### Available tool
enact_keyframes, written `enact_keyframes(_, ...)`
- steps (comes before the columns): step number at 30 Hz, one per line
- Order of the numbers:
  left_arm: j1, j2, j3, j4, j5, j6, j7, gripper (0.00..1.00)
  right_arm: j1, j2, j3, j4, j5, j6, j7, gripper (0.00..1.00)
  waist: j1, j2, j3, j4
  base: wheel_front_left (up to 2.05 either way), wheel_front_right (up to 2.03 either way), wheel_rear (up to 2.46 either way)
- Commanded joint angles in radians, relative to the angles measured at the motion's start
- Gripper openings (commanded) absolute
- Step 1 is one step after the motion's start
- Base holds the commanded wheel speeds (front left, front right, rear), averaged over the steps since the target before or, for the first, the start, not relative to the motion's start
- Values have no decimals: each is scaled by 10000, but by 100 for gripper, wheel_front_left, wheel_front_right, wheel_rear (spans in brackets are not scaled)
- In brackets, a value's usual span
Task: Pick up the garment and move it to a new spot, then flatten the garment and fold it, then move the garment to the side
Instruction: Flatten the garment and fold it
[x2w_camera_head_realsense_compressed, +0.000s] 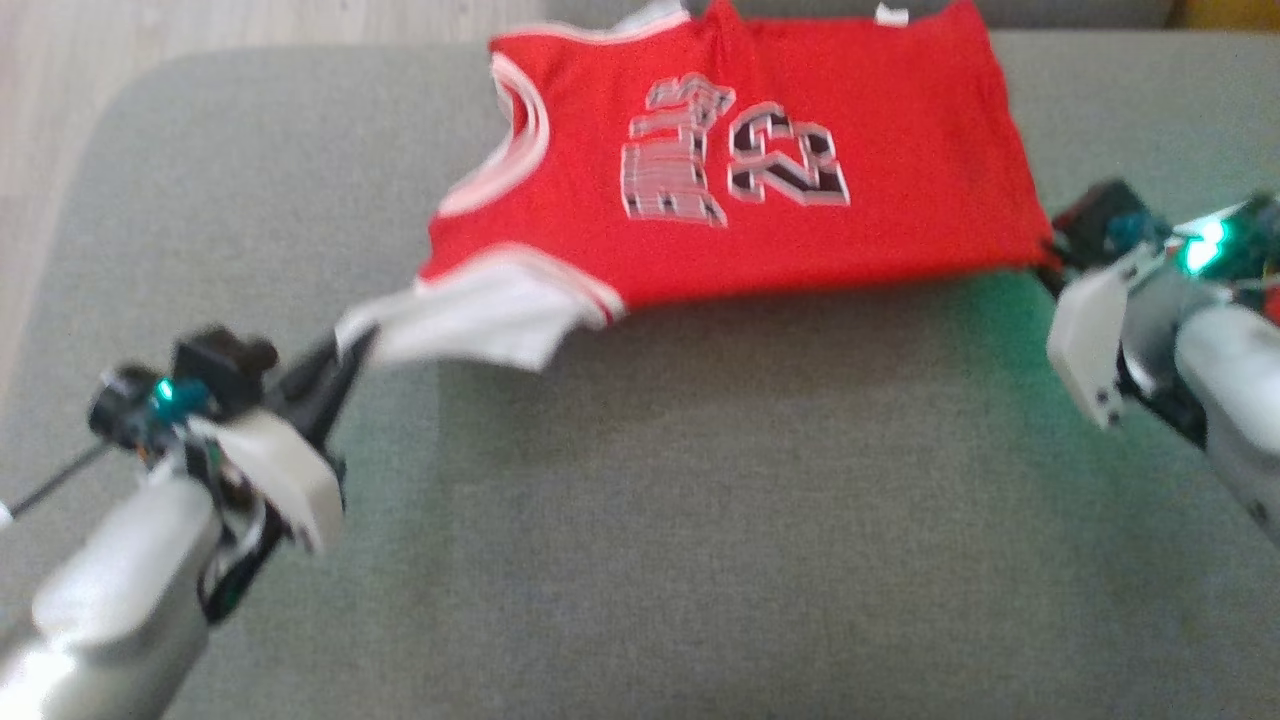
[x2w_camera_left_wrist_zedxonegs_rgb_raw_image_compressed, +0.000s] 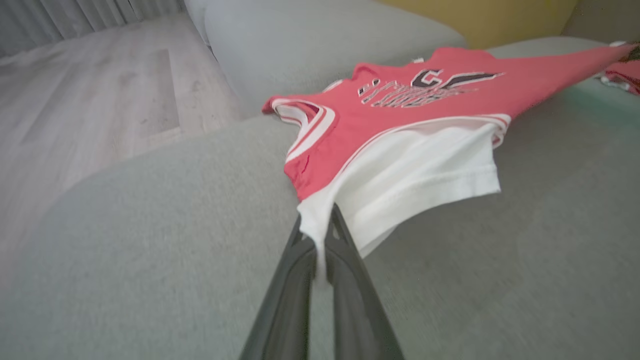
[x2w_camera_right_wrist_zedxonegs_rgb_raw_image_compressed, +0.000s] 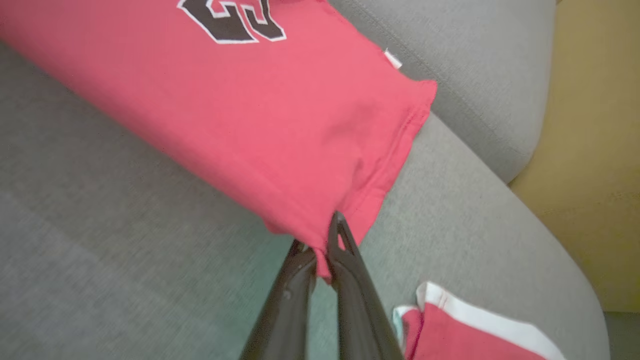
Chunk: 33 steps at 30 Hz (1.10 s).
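Two closed grippers stretch the red garment (x2w_camera_head_realsense_compressed: 780, 170); left gripper (x2w_camera_head_realsense_compressed: 352, 346) pinches its white sleeve (x2w_camera_head_realsense_compressed: 470, 320) at eight o'clock; right gripper (x2w_camera_right_wrist_zedxonegs_rgb_raw_image_compressed: 322, 240) pinches the hem (x2w_camera_right_wrist_zedxonegs_rgb_raw_image_compressed: 395, 145) at three o'clock.

Set on a broad grey woven sofa seat (x2w_camera_head_realsense_compressed: 640, 560) with rounded corners, backed by a plump cushion (x2w_camera_left_wrist_zedxonegs_rgb_raw_image_compressed: 310, 45) of the same grey cloth. Off the seat's left edge, pale wood-plank floor (x2w_camera_left_wrist_zedxonegs_rgb_raw_image_compressed: 100, 100) running up to grey pleated curtains (x2w_camera_left_wrist_zedxonegs_rgb_raw_image_compressed: 75, 17) at the far side. Beyond the cushion and along the sofa's right end, a flat mustard-yellow surface (x2w_camera_right_wrist_zedxonegs_rgb_raw_image_compressed: 590, 150); lit softly and evenly, with a faint green tint on the cloth at the right.
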Motion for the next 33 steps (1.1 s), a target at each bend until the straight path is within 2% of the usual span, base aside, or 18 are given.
enact_keyframes(1,-84,759,293,-440,-96,22,238,0,231,-601,304,-408,469,-9,247,0,3,0,-494,88,0,0,0)
enact_keyframes(5,872,1309,-4,-1534,-315,132,964,0,560,-1632,1555,-1807,1698,-9,960,0,3,0,-973,152,0,0,0)
enact_keyframes(8,1662,1652,-237,-2476,-594,308,1608,0,781,-2297,2118,-2866,2533,-9,1461,0,3,0,-1375,185,0,0,0)
enact_keyframes(13,2887,2379,-583,-4334,-1246,586,2777,0,1384,-3225,2416,-4632,3727,-9,2678,0,3,0,-1948,223,0,0,0)
enact_keyframes(19,3522,2913,-543,-6329,-1660,1291,3417,0,1926,-4178,2457,-6348,4663,-9,3563,0,3,0,-2129,271,0,0,0)
enact_keyframes(22,3414,2935,-434,-6747,-1639,1521,3502,0,1880,-4305,2459,-6585,4797,-9,3521,0,3,0,-2041,252,0,0,0)
enact_keyframes(26,2974,2884,-266,-6807,-1522,1592,3569,0,1588,-4208,2453,-6529,4887,-9,3367,0,3,0,-1706,173,0,0,0)
enact_keyframes(33,1796,2484,7,-6051,-1475,1346,3756,0,910,-3858,2385,-6114,5111,-9,3215,0,3,0,-983,-6,0,0,0)
